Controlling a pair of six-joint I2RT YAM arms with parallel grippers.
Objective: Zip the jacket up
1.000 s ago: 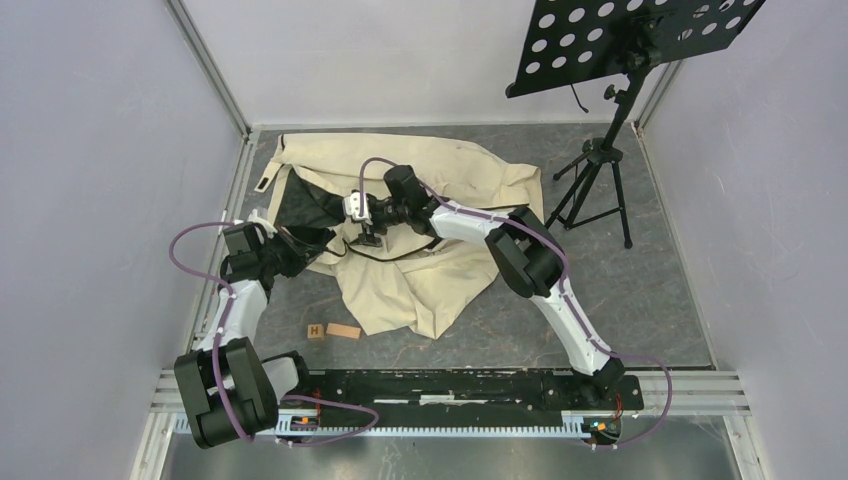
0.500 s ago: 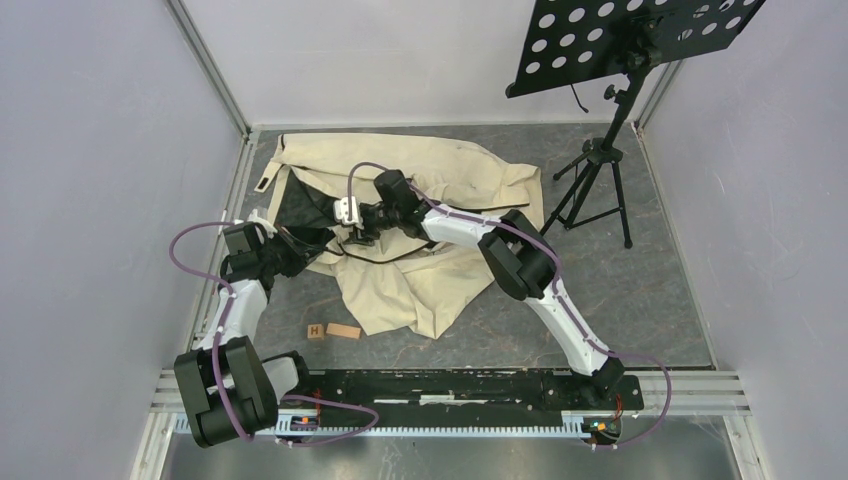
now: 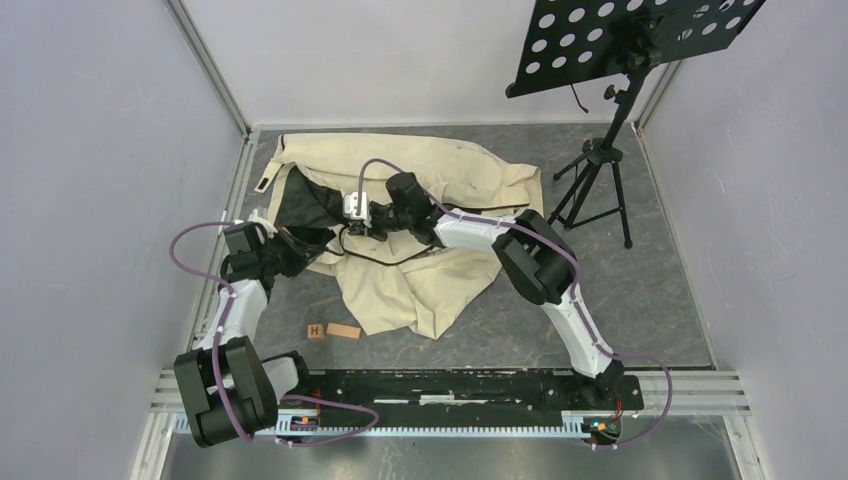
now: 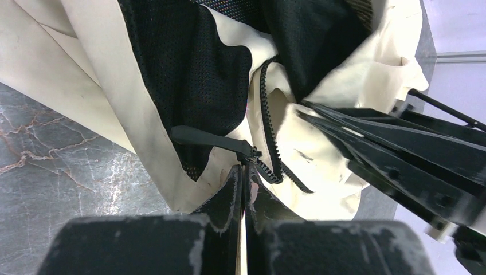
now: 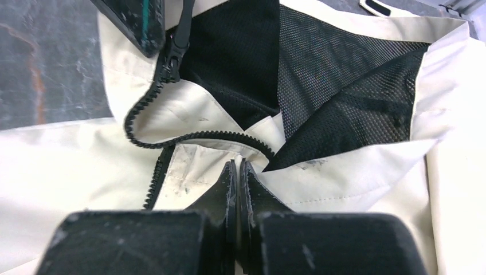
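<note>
**Item 1: jacket** [image 3: 440,185]. Cream cloth, spread in a rumpled heap on the grey marbled worktop [image 3: 640,300], left of centre and towards the back. The front lies open. Black mesh lining [image 5: 344,74] shows at the left side, between the two arms.

**Item 2: zipper** [image 5: 189,137]. Dark teeth run in a loose curve along the cream edge. It is not joined, and the two sides are apart. A black pull tab [image 4: 206,136] sticks out sideways over the lining.

**Item 3: left fingers** [image 4: 229,195]. Closed, tips together at the lower end of the zipper, right where the pull tab starts. A thin strip of cream cloth sits between them, so the jacket is pinched there. In the top view they reach in from the left edge of the jacket [image 3: 305,243].

**Item 4: right fingers** [image 5: 220,195]. Closed, tips meeting on the cream edge just below the curve of teeth, beside the corner of the lining. Whether any cloth is caught between them cannot be told. In the top view they are just right of the left pair [image 3: 358,222], with the arm stretched across the jacket.

**Item 5: music stand** [image 3: 597,152]. Black tripod at the back right, near the jacket's right edge but apart from it.

**Item 6: two small wooden blocks** [image 3: 316,331] [image 3: 343,331]. Side by side on the worktop, just off the jacket's near edge.
</note>
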